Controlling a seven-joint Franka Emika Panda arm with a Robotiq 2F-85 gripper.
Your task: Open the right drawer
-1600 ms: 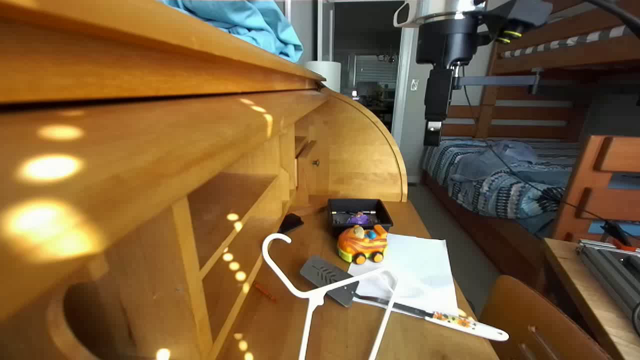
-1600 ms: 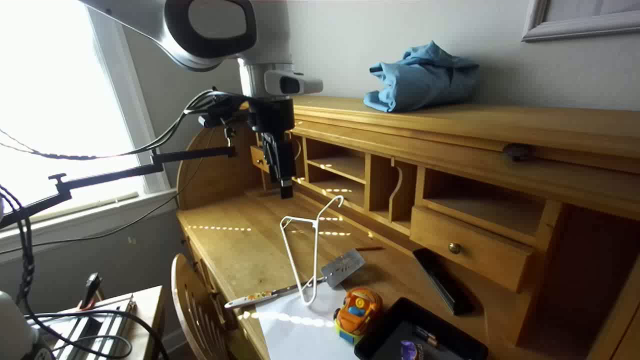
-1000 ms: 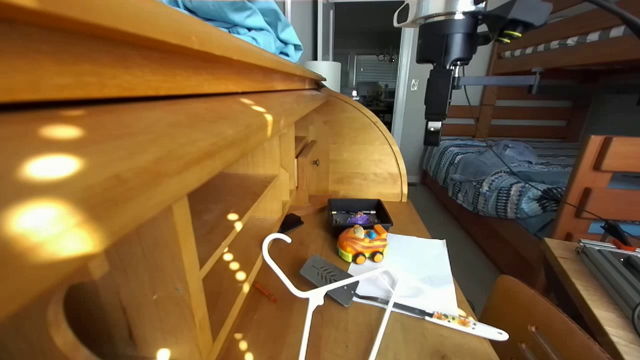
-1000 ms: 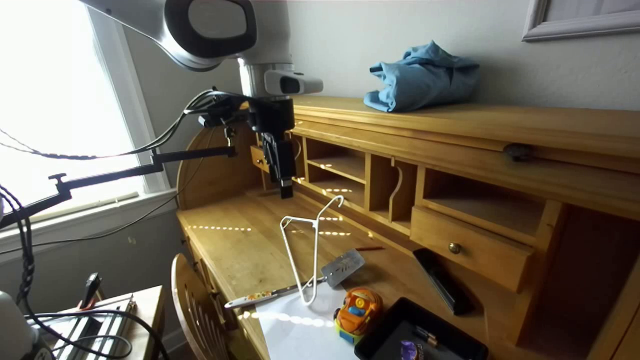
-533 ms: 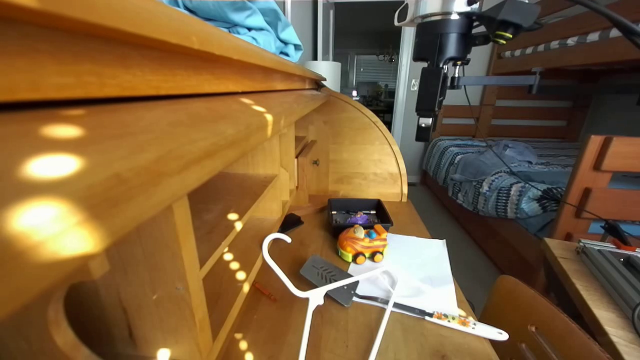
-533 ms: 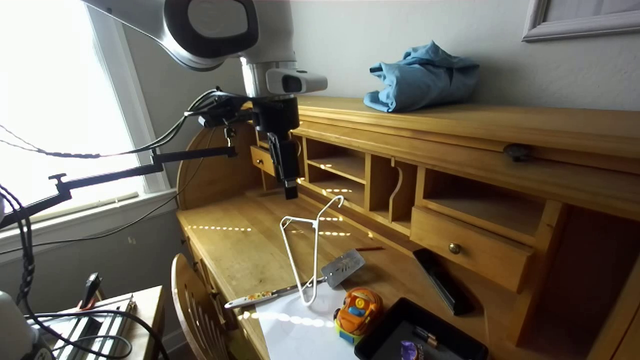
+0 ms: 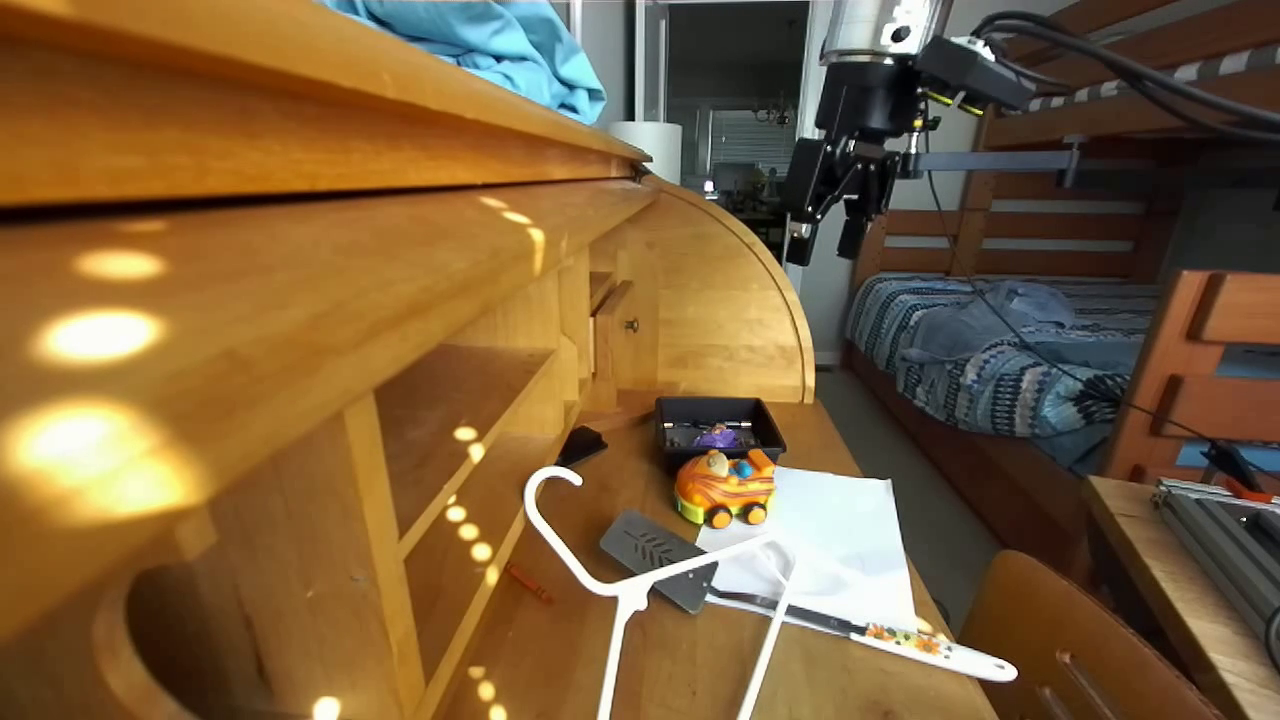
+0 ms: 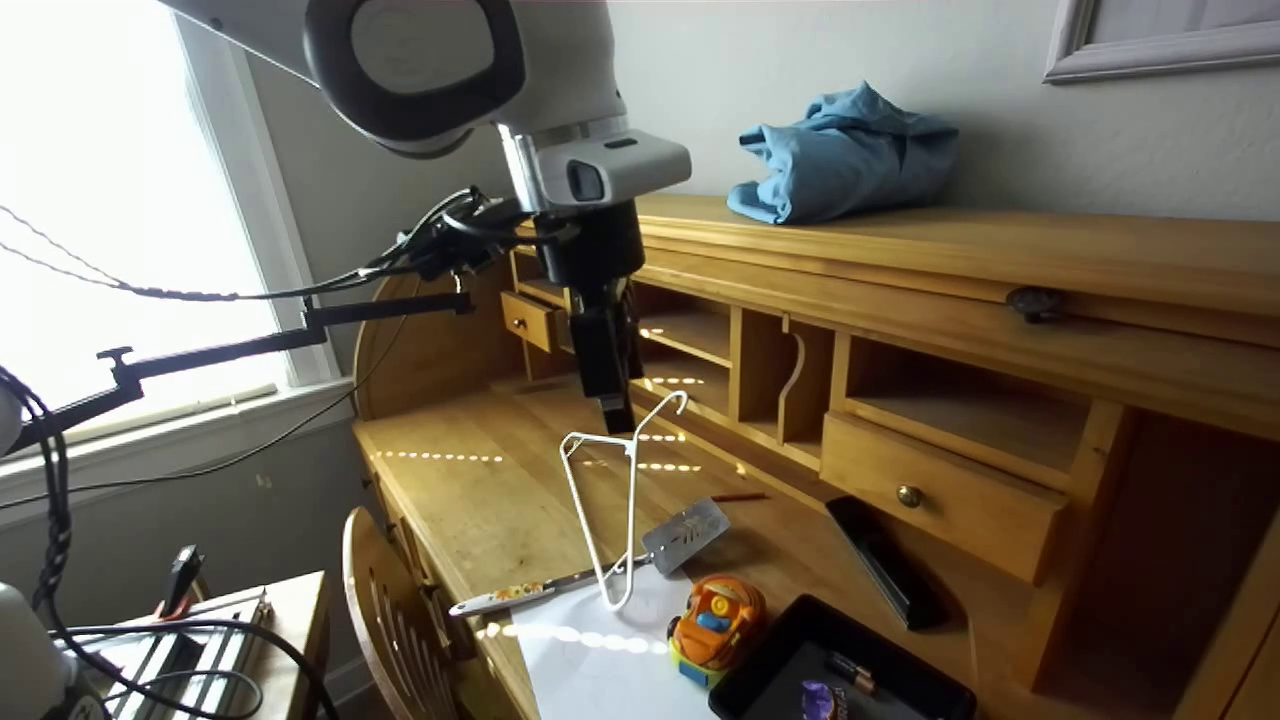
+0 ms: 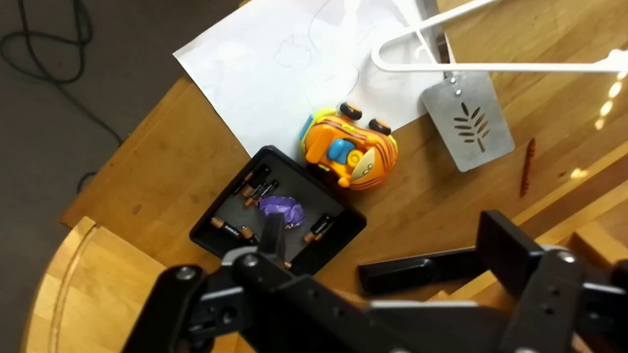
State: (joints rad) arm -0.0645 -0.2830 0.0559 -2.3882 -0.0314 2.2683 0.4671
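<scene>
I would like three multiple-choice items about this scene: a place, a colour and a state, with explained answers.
1. Where is the cloth, relative to the desk? A) beneath it B) on its top C) beside it
2. What colour is the right drawer? A) brown B) white C) black
3. How is the pincer? A) shut B) gripping cloth C) open
1 B: it lies there in both exterior views; 2 A: an exterior view shows brown wood; 3 C: fingers apart in the wrist view.
</scene>
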